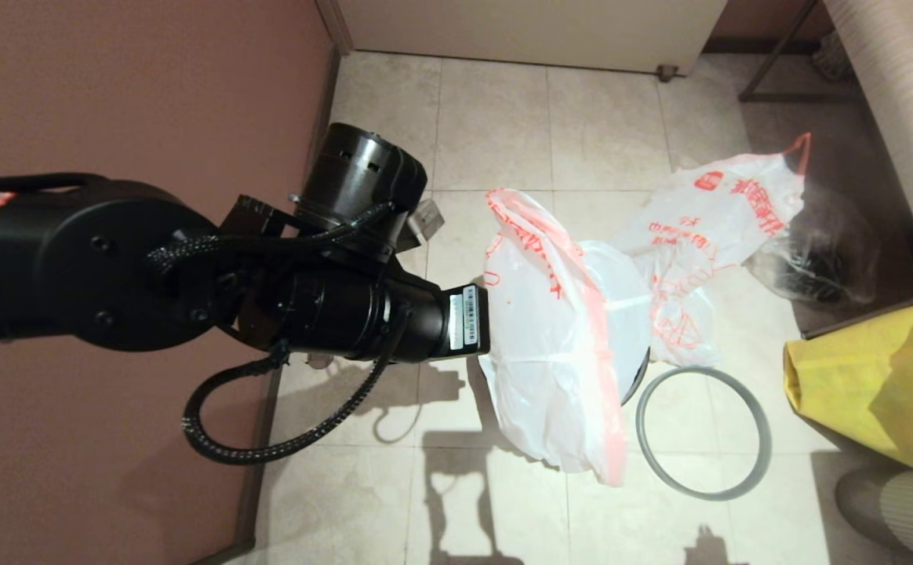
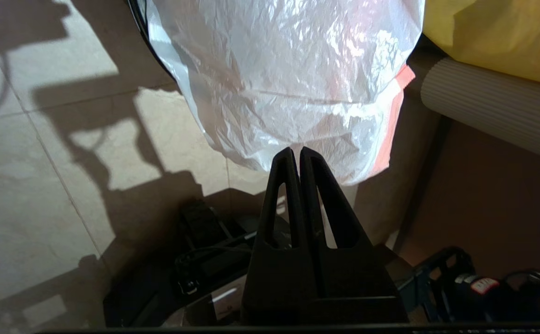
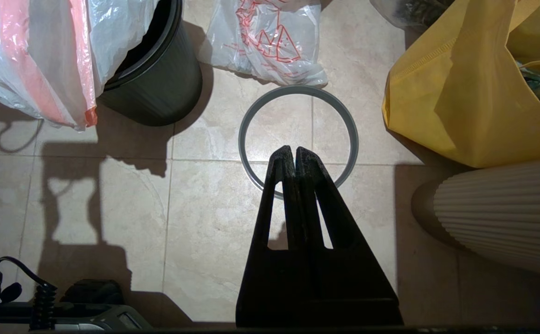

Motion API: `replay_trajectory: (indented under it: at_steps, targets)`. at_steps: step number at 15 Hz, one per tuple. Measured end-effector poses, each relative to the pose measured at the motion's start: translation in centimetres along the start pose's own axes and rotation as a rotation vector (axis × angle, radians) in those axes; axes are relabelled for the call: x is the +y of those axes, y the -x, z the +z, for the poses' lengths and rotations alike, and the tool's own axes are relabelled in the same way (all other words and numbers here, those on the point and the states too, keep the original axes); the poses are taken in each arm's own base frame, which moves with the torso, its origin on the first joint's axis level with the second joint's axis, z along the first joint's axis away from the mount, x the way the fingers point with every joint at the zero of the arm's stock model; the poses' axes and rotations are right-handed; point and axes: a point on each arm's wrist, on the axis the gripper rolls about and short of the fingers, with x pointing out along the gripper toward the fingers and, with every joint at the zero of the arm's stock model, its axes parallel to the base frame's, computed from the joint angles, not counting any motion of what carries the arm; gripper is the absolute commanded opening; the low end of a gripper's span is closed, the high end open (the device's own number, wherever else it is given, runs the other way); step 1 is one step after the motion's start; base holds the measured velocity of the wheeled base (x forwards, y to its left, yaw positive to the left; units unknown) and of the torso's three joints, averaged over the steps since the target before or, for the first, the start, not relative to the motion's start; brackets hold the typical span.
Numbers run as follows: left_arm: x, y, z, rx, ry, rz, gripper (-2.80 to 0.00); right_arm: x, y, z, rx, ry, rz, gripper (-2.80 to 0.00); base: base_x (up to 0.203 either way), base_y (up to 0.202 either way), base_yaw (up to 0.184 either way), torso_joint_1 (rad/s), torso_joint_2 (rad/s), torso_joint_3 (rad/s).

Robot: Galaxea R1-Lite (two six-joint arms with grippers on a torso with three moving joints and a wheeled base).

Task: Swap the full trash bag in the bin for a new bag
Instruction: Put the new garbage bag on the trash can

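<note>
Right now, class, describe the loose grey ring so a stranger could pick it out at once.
Start at the big yellow bag on the tiled floor, on the robot's right. Beside it, toward the black bin, a thin grey ring lies flat on the tiles. Unlike the crumpled plastic bags around it, it is a rigid, open circle with bare floor showing through.

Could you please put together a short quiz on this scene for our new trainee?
1. True or false: the grey ring rim sits fitted on the bin.
2. Which end effector is at the new bag? A) the left end effector B) the right end effector C) both
3. Where is the full trash bag?

Key: 1. False; the ring lies flat on the floor beside the bin. 2. A; its tips meet the bag's edge, while the right one hangs over the ring. 3. On the floor outside the bin.
</note>
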Motion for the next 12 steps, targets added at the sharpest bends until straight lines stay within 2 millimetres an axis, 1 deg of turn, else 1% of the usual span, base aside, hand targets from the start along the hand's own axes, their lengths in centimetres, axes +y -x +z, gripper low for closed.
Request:
replay_trajectory:
  at_steps: [2,5,7,8,9,10,12]
  targets:
    - [-1.5,-0.1,0.5,-0.016,-0.029,0.004,-2.8,0.0,0.0,0.0,0.0,0.0,0.001,-2.8,0.0,0.0,0.0,0.0,0.0,0.0]
    - [-4.5,-0.4,1.7,-0.035,-0.064,0.001,-2.8,0.0,0.0,0.0,0.0,0.0,0.0,-2.8,0.0,0.0,0.0,0.0,0.0,0.0]
    - [-6.4,-1.4,2.2,-0.052,-0.083,0.031,-2.8,0.0,0.0,0.0,0.0,0.0,0.0,-2.8,0.0,0.0,0.0,0.0,0.0,0.0]
    - [-7.4,-2.4,2.0,-0.047,-0.102,0.055,-2.8,0.0,0.0,0.0,0.0,0.0,0.0,-2.8,0.0,0.0,0.0,0.0,0.0,0.0]
    - [-8.5,-3.4,1.4,-0.043,-0.127,0.075,-2.76,0.0,0.0,0.0,0.0,0.001,0.0,-2.8,0.0,0.0,0.0,0.0,0.0,0.0]
    - [-9.4,-4.3,0.6,-0.046,-0.158,0.101,0.0,0.0,0.0,0.0,0.001,0.001,0.0,-2.8,0.0,0.0,0.0,0.0,0.0,0.0]
    - [-10.6,-6.0,-0.5,-0.081,-0.198,0.158,0.0,0.0,0.0,0.0,0.001,0.001,0.0,-2.8,0.0,0.0,0.0,0.0,0.0,0.0]
